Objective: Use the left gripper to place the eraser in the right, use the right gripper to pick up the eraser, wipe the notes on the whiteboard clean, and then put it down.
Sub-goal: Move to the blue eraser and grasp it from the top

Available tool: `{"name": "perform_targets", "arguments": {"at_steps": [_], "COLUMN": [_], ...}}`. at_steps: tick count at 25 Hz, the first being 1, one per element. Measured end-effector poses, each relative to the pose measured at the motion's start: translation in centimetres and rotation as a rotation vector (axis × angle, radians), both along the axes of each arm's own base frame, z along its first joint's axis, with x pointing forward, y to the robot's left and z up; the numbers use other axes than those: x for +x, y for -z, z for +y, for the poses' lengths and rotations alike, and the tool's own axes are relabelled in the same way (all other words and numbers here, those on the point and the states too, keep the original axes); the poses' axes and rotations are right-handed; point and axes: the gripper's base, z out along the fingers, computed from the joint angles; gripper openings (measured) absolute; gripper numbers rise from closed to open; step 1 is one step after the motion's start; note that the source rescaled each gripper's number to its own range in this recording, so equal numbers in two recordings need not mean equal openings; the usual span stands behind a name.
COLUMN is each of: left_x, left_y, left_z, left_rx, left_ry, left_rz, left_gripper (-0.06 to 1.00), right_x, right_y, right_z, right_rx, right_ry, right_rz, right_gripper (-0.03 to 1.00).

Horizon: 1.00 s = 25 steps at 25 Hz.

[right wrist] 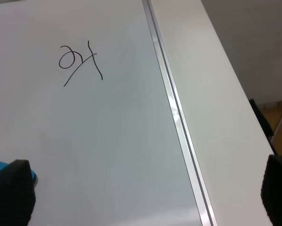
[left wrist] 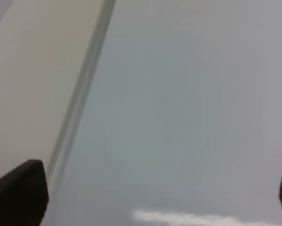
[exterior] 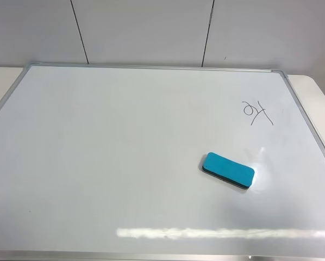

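Exterior high view: teal eraser (exterior: 228, 171) lies flat on the whiteboard (exterior: 97, 152), at 4 o'clock from its centre | notes (exterior: 257, 112) at 1 o'clock from the eraser, apart from it | wrist views: left gripper (left wrist: 153, 193) fingers spread wide, empty, above the board's frame | right gripper (right wrist: 145, 193) fingers spread wide, empty, eraser corner beside one fingertip.

Back wall (exterior: 141, 32): pale grey panels, 2 dark vertical seams (exterior: 79, 31). Table (exterior: 317, 95) w/ off-white top, showing at both far corners. Past its right edge, a grey surface (right wrist: 254, 42), floor or wall, can't tell, plus a wood-brown patch (right wrist: 278, 115). Light soft & even; white glare streak (exterior: 217, 234) nr the front.
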Motion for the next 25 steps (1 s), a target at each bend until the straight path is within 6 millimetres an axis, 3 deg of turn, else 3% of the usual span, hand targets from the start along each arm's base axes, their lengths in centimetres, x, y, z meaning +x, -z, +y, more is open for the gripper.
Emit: {"name": "perform_targets", "arguments": {"at_steps": [25], "left_x": [0.09], "left_y": [0.14], "left_z": [-0.29], "left_rx": [0.031], "left_ry": [0.051], "left_rz": [0.002], "left_gripper": [1.00], "right_x": [0.00], "right_y": [0.00], "right_z": [0.00], "right_rx": [0.000], "right_ry": [0.000], "right_rz": [0.000], "right_gripper": [0.91]}}
